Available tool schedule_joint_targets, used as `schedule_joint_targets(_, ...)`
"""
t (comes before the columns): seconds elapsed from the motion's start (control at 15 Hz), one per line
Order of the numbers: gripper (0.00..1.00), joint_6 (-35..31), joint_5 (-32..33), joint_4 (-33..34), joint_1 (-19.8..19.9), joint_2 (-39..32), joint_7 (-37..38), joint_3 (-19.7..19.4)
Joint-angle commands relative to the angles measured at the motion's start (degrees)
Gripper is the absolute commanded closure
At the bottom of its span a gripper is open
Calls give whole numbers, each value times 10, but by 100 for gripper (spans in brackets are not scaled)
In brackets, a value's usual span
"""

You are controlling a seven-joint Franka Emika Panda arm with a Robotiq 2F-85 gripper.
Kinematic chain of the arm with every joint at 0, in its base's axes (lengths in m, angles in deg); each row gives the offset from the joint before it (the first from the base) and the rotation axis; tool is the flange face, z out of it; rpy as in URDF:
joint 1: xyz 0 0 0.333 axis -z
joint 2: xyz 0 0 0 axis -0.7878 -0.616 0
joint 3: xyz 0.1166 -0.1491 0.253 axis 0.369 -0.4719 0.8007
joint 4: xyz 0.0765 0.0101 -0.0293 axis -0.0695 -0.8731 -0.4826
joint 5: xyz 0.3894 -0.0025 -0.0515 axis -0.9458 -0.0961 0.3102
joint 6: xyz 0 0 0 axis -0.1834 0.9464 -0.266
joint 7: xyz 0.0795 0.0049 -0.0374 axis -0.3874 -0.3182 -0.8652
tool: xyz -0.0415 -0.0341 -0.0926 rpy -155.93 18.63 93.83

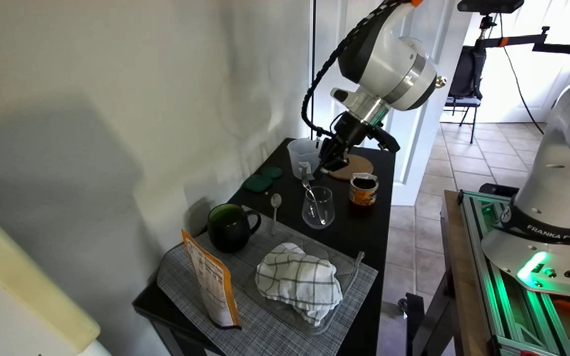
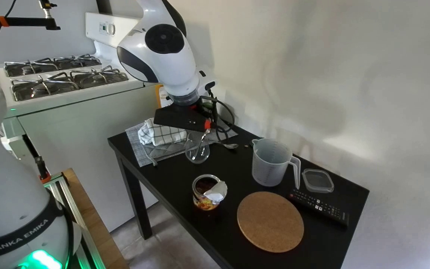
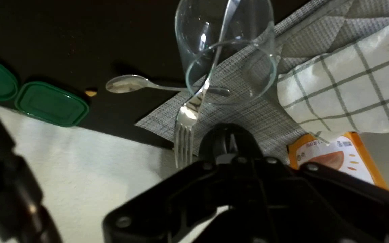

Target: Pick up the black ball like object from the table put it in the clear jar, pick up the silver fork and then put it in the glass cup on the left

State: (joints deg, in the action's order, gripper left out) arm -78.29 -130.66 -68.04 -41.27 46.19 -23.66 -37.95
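The silver fork (image 3: 196, 101) stands tilted in the glass cup (image 3: 230, 37), handle down and tines out over the rim. In both exterior views the fork (image 1: 312, 193) leans in the glass cup (image 1: 318, 213), (image 2: 197, 149). My gripper (image 1: 323, 170) is above the cup, beside the tines. In the wrist view my gripper (image 3: 257, 161) is shut with the fork to its left, not between the fingers; the lower tine ends are partly hidden by a finger link. A clear measuring jug (image 2: 271, 164) stands beyond. The black ball cannot be made out.
An open can (image 2: 204, 186) stands near the table's edge. A cork mat (image 2: 271, 222), remote (image 2: 317, 205), spoon (image 3: 130, 84), green lids (image 3: 51, 103), dark mug (image 1: 228, 230), checked cloth (image 1: 300, 279) and upright orange bag (image 1: 213, 282) are around. The wall runs along the table.
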Motion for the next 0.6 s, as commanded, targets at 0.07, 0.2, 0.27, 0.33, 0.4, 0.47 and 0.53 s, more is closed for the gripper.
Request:
schedule_joint_targets(0.07, 85, 35, 10, -15, 3, 30, -19, -10)
schedule_joint_targets(0.2, 74, 44, 13, -25, 4, 48, -23, -14)
schedule_joint_targets(0.27, 73, 45, 13, -28, 4, 51, -24, -14)
schedule_joint_targets(0.33, 73, 46, 14, -29, 4, 52, -24, -14)
schedule_joint_targets(0.4, 73, 47, 14, -29, 4, 53, -24, -14)
schedule_joint_targets(0.47, 73, 47, 14, -29, 4, 53, -24, -14)
schedule_joint_targets(0.53, 73, 47, 14, -29, 4, 53, -25, -14)
